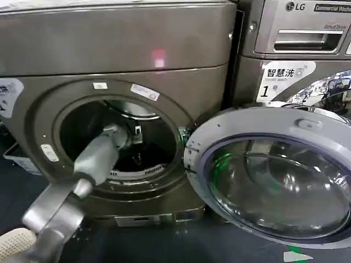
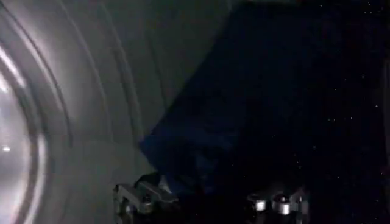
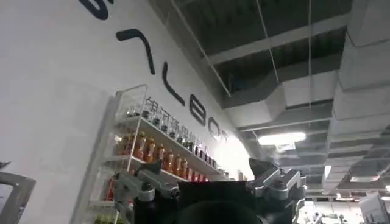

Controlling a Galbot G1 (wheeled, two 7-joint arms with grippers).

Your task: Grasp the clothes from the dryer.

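Observation:
The dryer (image 1: pixel 109 55) stands with its grey-rimmed glass door (image 1: pixel 274 175) swung open to the right. My left arm reaches through the round mouth, and my left gripper (image 1: pixel 133 134) is deep in the dark drum. In the left wrist view the clothes (image 2: pixel 207 122) show as a dark blue fabric heap against the pale drum wall (image 2: pixel 73 109). My left gripper (image 2: pixel 207 201) is open right at the heap's near edge, one fingertip on each side of the fabric. My right gripper (image 3: pixel 207 182) is open and holds nothing, parked and pointing up at a ceiling and a wall shelf.
A lighter LG-marked machine (image 1: pixel 296 33) stands right of the dryer. The open door takes up the space at front right. A mesh basket (image 1: pixel 16 156) sits on the floor at the left. The drum's rim (image 1: pixel 118 183) rings my left forearm closely.

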